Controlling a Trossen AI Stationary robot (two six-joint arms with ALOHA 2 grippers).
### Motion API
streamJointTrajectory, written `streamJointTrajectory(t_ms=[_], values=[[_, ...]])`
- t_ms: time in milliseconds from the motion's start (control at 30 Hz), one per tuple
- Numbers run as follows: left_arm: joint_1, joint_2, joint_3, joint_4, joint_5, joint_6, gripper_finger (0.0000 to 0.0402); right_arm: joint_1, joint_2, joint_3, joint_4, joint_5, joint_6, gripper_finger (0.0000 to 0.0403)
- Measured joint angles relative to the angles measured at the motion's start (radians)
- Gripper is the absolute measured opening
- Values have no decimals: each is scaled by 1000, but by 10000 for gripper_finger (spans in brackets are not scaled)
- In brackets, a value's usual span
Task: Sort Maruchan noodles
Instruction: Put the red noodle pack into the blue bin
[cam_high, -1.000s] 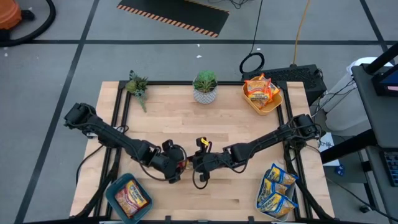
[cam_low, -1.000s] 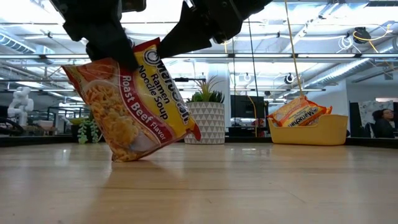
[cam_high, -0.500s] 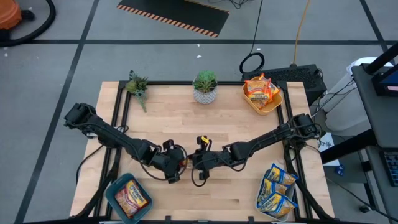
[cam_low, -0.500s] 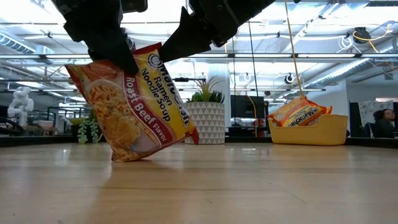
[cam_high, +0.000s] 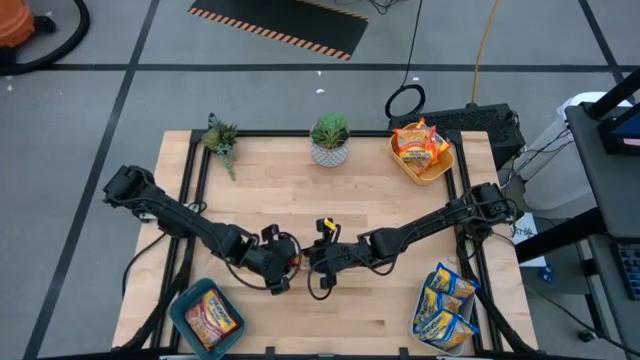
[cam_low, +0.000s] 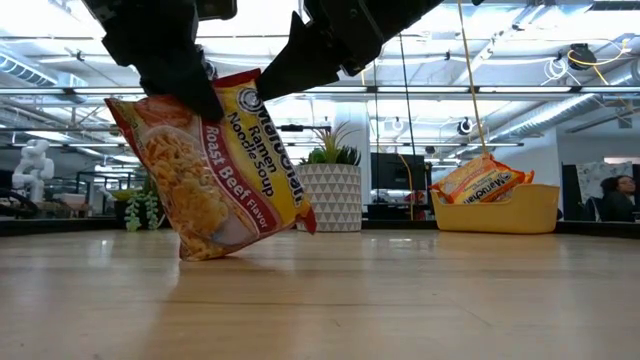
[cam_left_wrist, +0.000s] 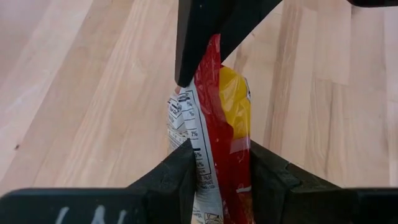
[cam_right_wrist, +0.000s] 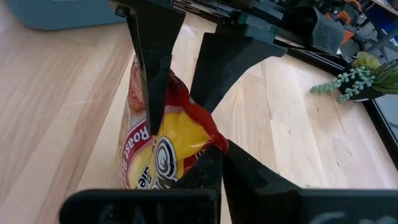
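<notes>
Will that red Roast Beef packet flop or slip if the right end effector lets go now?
Probably it sags: the red packet is crinkly film, pinched at its top edge. It looks light. The left end effector closes on it, so it should hold; glossy wrap may slip.

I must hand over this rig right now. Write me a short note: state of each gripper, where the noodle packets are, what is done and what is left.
Right gripper: shut on the top edge of the red Roast Beef packet, mid-table.
Left gripper: fingers on both faces of that packet; it looks like a handover to the left arm.
The packet stands tilted, its bottom corner on the table.
Done: orange packets in the yellow bin, a red packet in the teal bin, blue-and-yellow packets in the pale bin.
Left: release with the right gripper, probably carry this packet to the teal bin. No other loose packets are visible.
</notes>
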Motion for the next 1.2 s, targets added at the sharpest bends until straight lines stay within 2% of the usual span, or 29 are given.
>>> streamJointTrajectory(t_ms=[233, 533, 700, 833, 1067, 1200], values=[[13, 0, 0, -1, -5, -69, 126, -2, 0, 0, -2, 2, 25, 0], [29, 70, -1, 13, 1, -82, 224, -7, 0, 0, 0, 1, 42, 0], [53, 67, 0, 15, 27, -78, 238, -7, 0, 0, 0, 1, 41, 0], [45, 67, 0, 16, 60, -47, 231, -7, 0, 0, -7, 1, 41, 0], [48, 67, 0, 16, 63, -33, 145, -7, 0, 0, -15, 1, 43, 0], [47, 67, 0, 17, 64, -31, 124, -7, 0, 0, -14, 9, 55, 1]])
